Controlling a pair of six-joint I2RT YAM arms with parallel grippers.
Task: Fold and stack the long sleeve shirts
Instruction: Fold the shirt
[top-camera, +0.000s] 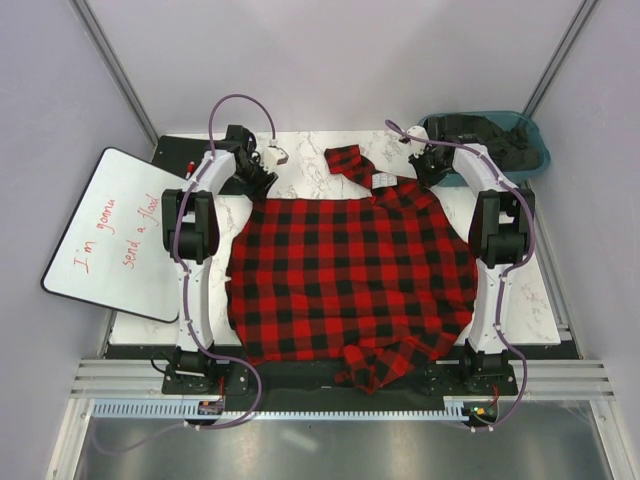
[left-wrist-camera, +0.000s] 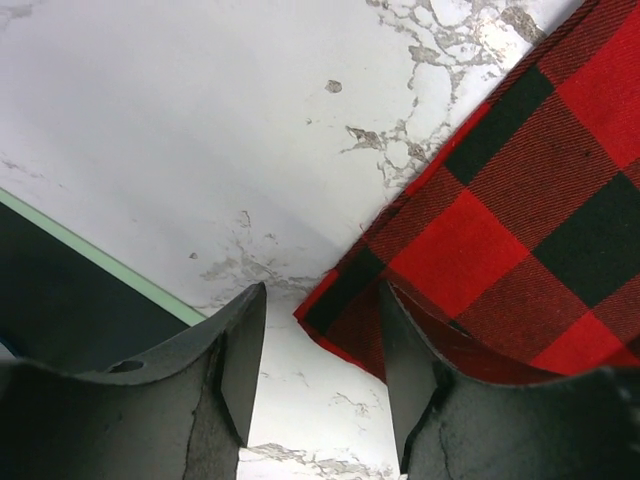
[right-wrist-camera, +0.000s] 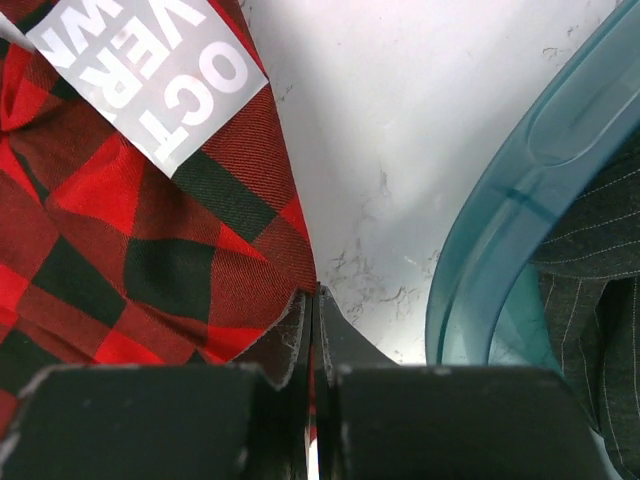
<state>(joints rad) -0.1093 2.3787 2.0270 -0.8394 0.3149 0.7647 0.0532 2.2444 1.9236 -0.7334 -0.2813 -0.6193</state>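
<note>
A: Top: shirt (top-camera: 350, 270) spread flat on worktop (top-camera: 300, 150), collar far side.
B: Left wrist: left pincer (left-wrist-camera: 320, 330) half open astride a corner, ready to pinch.
A: Right wrist: right pincer (right-wrist-camera: 313, 300) closed, nipping the edge by the label (right-wrist-camera: 150, 70), probably for the fold.

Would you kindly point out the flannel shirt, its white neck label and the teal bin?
flannel shirt (top-camera: 350, 275), top view, middle of its body
white neck label (right-wrist-camera: 150, 75), right wrist view, its centre
teal bin (right-wrist-camera: 510, 200), right wrist view, its rim
</note>
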